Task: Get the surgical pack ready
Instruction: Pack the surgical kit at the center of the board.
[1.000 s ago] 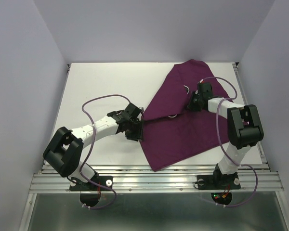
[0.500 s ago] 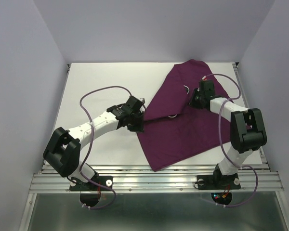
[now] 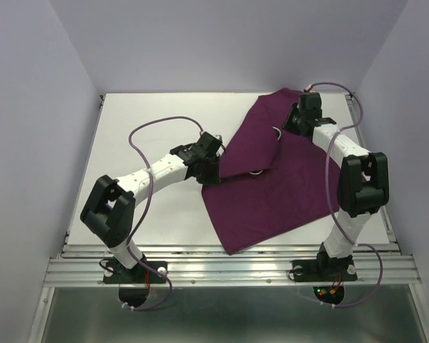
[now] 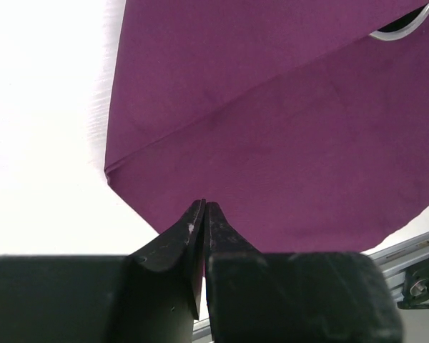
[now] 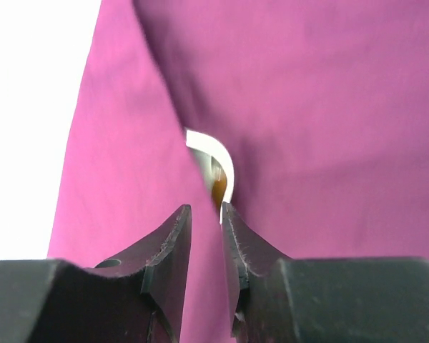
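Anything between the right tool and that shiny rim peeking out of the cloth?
Nothing visible. The curved rim shows bare just ahead of the right tool, through a gap in the purple cloth. The fold covers the rest of that item, so only this strip is exposed.

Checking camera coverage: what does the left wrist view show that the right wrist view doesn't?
Left wrist only: the left pincer, tips together near the edge of the dark-purple cloth, plus the metal rail. Right wrist only: the right pincer, slightly parted. Both: that cloth, the white table, and a curved pale rim peeking from under a fold.
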